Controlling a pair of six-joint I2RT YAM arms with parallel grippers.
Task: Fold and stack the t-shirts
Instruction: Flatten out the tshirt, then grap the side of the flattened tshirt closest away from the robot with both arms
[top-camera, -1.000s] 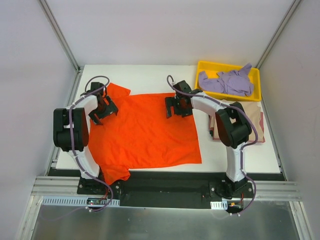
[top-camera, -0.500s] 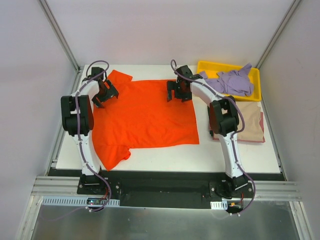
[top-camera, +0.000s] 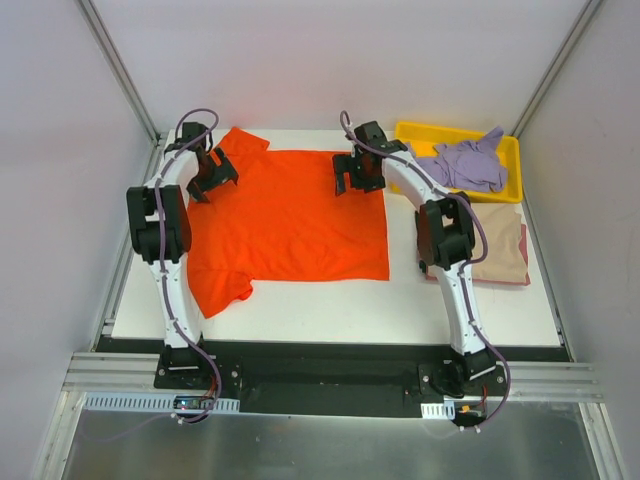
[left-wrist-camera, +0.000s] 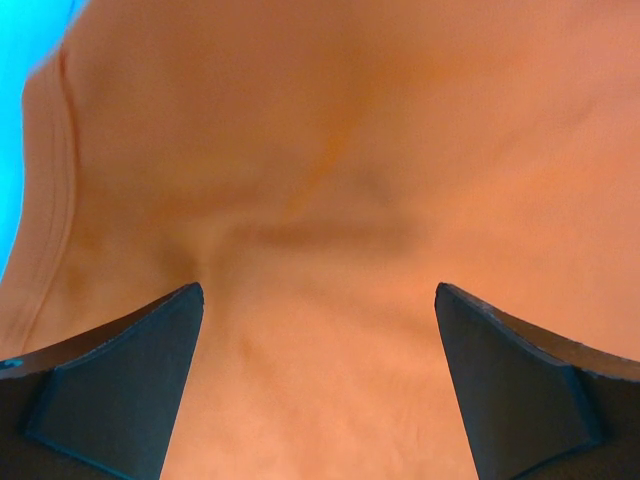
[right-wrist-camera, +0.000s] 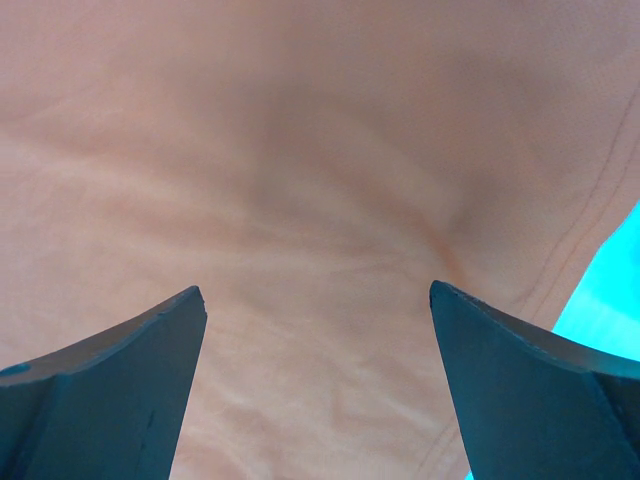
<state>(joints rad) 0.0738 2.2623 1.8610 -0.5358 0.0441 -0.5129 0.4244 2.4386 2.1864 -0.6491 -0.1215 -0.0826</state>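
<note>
The orange-red t-shirt (top-camera: 290, 215) lies spread flat on the white table, its top edge near the far edge. My left gripper (top-camera: 214, 184) is over its far left shoulder, and my right gripper (top-camera: 358, 185) is over its far right corner. Both are open, jaws spread wide on the cloth. In the left wrist view the gripper (left-wrist-camera: 318, 290) shows only orange cloth (left-wrist-camera: 330, 150) between its fingers. The right wrist view shows the same for that gripper (right-wrist-camera: 315, 290) and cloth (right-wrist-camera: 300, 150). The lavender-purple t-shirt (top-camera: 462, 165) lies crumpled in the tray. The tan-beige t-shirt (top-camera: 502, 250) lies folded at the right.
The yellow tray (top-camera: 455, 130) stands at the far right corner, close to my right gripper. Bare white table (top-camera: 330, 305) shows along the near edge. Grey walls and metal frame posts close in the far side and both sides.
Both arms have stretched toward the far edge. The orange-red t-shirt has slid with them, away from the near edge, and now lies flatter.
</note>
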